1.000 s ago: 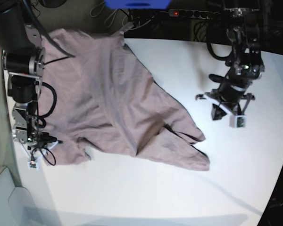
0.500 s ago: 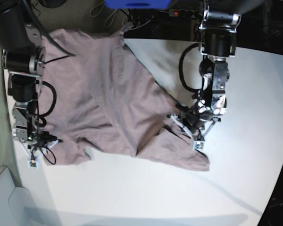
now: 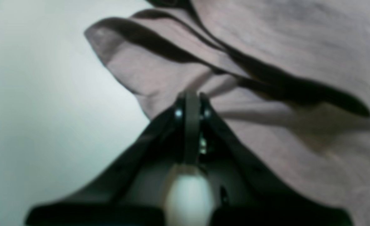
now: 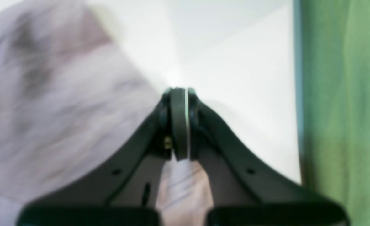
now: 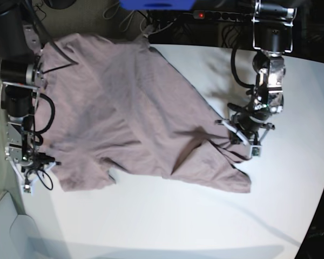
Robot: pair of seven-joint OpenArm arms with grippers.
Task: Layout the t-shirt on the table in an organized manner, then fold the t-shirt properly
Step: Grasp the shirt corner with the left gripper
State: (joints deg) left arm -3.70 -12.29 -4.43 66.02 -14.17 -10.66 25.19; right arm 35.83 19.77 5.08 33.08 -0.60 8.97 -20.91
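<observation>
Both arms' fingers (image 3: 189,100) are closed without holding the t-shirt (image 5: 129,108).

I can read no text, label, brand or number anywhere in my views. My t-shirt (image 5: 135,108) shows plain fabric, and the table (image 5: 205,216) carries no markings.

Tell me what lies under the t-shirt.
Under the t-shirt is the white table; its bare top shows around the cloth. Whether anything else lies beneath cannot be seen, since the fabric covers that area.
</observation>
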